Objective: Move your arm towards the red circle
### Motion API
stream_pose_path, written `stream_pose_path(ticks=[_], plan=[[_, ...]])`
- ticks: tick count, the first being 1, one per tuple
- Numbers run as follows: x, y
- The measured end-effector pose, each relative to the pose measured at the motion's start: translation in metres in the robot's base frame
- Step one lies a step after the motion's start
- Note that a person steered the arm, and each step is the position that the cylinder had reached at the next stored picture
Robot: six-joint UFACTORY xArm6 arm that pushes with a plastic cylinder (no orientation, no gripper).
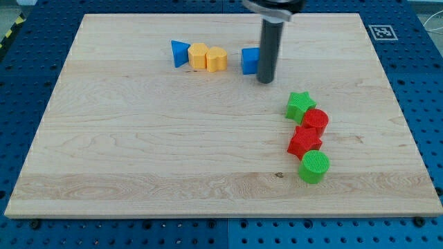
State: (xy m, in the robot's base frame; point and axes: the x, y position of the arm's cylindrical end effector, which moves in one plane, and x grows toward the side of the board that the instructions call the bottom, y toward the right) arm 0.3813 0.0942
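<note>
The red circle (316,121) lies at the view's right, between a green star (300,105) above-left of it and a red star (304,142) below it. A green circle (314,167) sits just below the red star. My tip (266,80) is at the end of the dark rod, at the view's top centre, touching the right side of a blue cube (249,60). The tip is up and to the left of the red circle, well apart from it.
A blue triangle (180,52), a yellow hexagon (199,56) and a yellow heart (217,59) stand in a row at the view's top, left of the blue cube. The wooden board (138,152) rests on a blue perforated table (429,104).
</note>
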Motion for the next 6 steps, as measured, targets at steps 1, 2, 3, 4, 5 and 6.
stream_pose_path(ticks=[1,2,3,4,5,6], plan=[[0.000,0.047],[0.013,0.092],[0.064,0.109],[0.107,0.105],[0.110,0.077],[0.110,0.041]])
